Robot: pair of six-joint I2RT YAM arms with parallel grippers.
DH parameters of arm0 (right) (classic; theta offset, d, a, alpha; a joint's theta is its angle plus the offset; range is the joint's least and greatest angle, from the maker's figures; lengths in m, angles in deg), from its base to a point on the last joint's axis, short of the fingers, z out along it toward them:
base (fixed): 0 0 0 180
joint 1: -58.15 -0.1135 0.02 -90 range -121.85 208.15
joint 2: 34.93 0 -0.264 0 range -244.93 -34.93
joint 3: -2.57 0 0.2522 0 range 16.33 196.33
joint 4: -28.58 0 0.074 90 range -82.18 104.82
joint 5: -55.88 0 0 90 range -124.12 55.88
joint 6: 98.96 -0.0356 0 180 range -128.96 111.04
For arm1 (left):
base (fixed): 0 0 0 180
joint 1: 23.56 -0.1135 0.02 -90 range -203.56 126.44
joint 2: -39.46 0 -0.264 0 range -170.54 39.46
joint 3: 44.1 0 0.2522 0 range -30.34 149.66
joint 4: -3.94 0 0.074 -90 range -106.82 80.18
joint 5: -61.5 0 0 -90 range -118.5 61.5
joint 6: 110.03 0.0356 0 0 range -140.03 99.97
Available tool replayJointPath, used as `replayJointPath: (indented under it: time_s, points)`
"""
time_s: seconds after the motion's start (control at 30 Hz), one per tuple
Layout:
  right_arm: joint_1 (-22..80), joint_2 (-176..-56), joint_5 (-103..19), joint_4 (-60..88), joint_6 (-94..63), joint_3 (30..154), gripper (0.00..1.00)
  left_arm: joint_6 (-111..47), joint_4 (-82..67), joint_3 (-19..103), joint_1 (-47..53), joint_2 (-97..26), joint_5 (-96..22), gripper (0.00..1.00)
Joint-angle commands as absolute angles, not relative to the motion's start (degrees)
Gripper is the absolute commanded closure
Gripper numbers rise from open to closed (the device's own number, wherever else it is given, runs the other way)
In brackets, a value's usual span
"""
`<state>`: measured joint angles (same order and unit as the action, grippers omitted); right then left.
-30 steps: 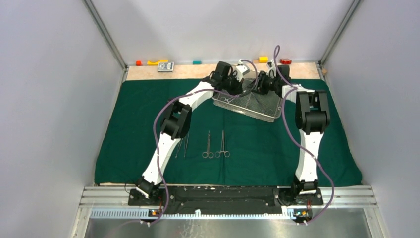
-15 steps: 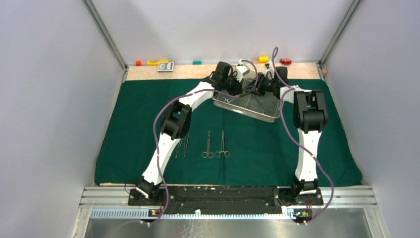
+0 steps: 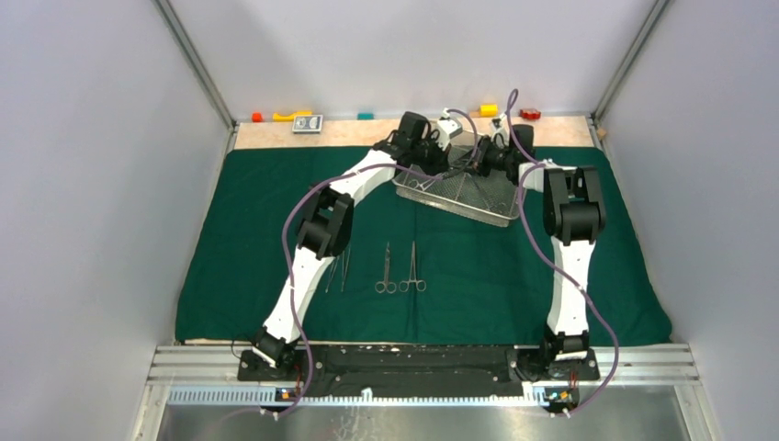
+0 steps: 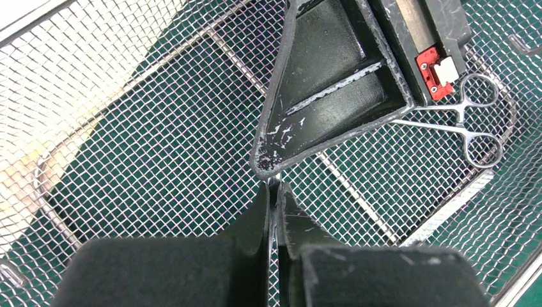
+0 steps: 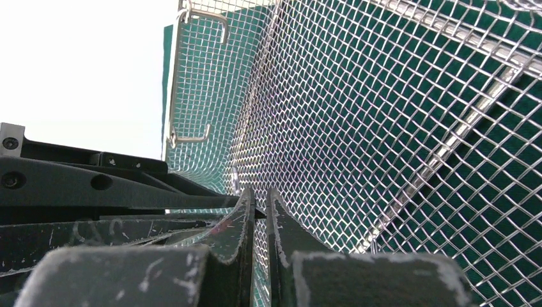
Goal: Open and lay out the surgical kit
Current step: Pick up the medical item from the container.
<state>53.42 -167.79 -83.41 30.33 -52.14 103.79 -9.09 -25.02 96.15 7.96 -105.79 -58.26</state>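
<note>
Nearest the arms, two ring-handled clamps and slim tweezers lie in a row on the green cloth. Farther back is the wire-mesh tray, with both claws inside it. The left claw is pressed together. The right claw, also pressed together, lies along a clamp in the tray, whose rings sit beside its base. Whether it pinches that clamp cannot be told.

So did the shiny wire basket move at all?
No. The wire-mesh tray sits where it was, its near edge at the same gap from the two ring-handled clamps on the green cloth.
</note>
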Motion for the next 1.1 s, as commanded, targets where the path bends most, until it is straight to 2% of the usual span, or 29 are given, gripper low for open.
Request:
replayJointPath:
  time_s: [0.0,0.17,0.23,0.4,0.53,0.67,0.9,1.07]
  points:
    - [52.8,-165.2,-83.5,33.0,-50.0,104.9,1.00,-5.9,-25.2,97.1,8.4,-100.7,-60.5,0.98]
    - [53.6,-161.2,-83.5,35.0,-49.9,103.2,1.00,-2.2,-27.1,97.6,8.4,-97.9,-60.8,0.66]
    - [54.1,-159.5,-83.5,35.2,-49.6,102.8,1.00,-1.4,-27.7,97.6,8.4,-96.5,-61.1,0.49]
    - [55.2,-155.2,-83.1,33.5,-46.8,101.5,1.00,-0.6,-28.8,97.7,8.4,-93.3,-61.3,0.23]
    - [56.0,-151.3,-82.9,31.7,-43.6,100.2,1.00,-0.3,-30.3,97.6,8.4,-90.3,-62.4,0.14]
    - [56.6,-147.2,-84.1,30.2,-40.3,99.1,1.00,0.1,-32.5,96.5,8.4,-87.4,-64.8,0.09]
    - [56.6,-138.1,-91.2,23.4,-30.1,96.4,1.00,4.5,-39.0,91.8,8.3,-80.8,-72.8,0.11]
    - [56.3,-131.7,-96.6,14.6,-21.3,94.1,1.00,7.9,-44.1,86.7,8.3,-74.5,-74.5,0.10]
